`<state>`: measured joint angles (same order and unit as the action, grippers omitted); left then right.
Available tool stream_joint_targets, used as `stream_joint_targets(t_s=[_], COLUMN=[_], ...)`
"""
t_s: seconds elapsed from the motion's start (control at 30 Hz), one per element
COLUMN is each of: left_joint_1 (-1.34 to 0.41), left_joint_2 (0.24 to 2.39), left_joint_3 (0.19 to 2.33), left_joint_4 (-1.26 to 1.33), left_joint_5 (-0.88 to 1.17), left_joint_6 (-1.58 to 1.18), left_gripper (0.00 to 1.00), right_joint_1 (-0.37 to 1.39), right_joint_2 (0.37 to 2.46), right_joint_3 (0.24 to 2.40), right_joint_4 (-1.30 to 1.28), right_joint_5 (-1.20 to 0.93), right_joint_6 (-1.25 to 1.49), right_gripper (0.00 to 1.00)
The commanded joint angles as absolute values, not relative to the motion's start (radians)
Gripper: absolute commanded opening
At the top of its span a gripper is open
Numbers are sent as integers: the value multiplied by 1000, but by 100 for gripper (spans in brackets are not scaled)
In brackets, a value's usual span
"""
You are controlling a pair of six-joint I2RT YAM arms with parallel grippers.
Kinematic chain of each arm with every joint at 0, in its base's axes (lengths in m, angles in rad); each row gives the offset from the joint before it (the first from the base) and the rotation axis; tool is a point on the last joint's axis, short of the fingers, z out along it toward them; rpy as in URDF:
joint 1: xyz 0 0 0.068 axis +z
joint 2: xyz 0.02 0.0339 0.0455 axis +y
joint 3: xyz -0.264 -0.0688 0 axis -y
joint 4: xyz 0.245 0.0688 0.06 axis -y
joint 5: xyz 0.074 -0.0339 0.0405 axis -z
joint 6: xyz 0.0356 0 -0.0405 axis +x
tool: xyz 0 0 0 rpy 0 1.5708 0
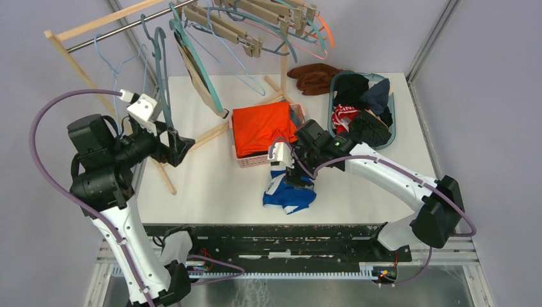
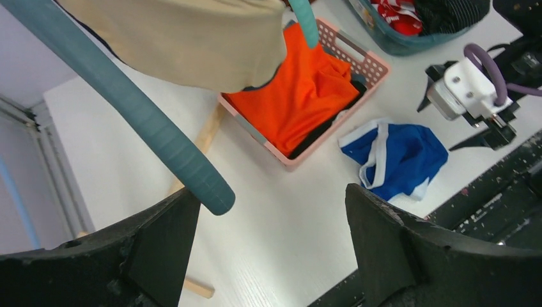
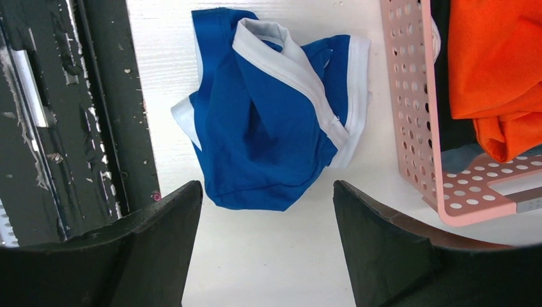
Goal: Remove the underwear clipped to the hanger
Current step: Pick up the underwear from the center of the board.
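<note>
1. Blue briefs [image 1: 289,195]: off the hanger, lying crumpled on the table [image 1: 211,185] just beside the pink basket [image 1: 255,161].
2. Beige briefs [image 2: 192,45]: hanging on the teal hanger [image 2: 128,109] at the rack; not yet removed.
3. Right gripper [image 3: 265,192]: jaws spread above the blue briefs, holding nothing.
4. Left gripper [image 2: 275,198]: jaws spread and empty, with the hanger's end just beside one finger; whether they touch cannot be told.
5. Assessment: task partly done; at least the beige pair is left.

a robotics lab booth (plain grey walls [image 1: 492,77] around a white table [image 1: 211,185]).
</note>
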<state>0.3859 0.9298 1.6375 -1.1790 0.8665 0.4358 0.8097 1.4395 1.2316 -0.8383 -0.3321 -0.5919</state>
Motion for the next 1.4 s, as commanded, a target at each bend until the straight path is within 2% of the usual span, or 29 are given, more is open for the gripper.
stream_joint_targets(t_s=[0.0,0.13,0.43,0.63,0.7,0.77,0.8,0.97,1.07,1.37], left_joint_1=[391,389,390,390,390,390,390,390,391,390], left_joint_2=[927,906,799,746,734,726,722,712,713,727], left_joint_3=[1597,1567,1417,1240,1208,1183,1163,1118,1080,956], left_joint_4=[-1312,-1390,-1212,-1136,-1132,-1128,-1125,-1081,-1043,-865], left_joint_5=[958,929,645,554,554,570,586,585,611,647], left_joint_6=[623,720,570,564,567,571,572,575,585,616], left_gripper=[89,89,91,93,93,93,94,93,94,93], right_joint_1=[808,795,792,794,793,793,794,788,764,514], right_joint_2=[1452,1480,1635,1729,1757,1786,1802,1813,1751,1450], right_joint_3=[1248,1227,1214,1225,1236,1246,1256,1304,1305,1282], right_joint_4=[-775,-741,-710,-702,-719,-743,-759,-819,-823,-863], right_joint_5=[-286,-268,-213,-222,-254,-292,-312,-341,-322,-284], right_joint_6=[-534,-503,-440,-403,-400,-398,-400,-411,-412,-389], right_gripper=[84,84,86,86,81,71,64,16,1,1])
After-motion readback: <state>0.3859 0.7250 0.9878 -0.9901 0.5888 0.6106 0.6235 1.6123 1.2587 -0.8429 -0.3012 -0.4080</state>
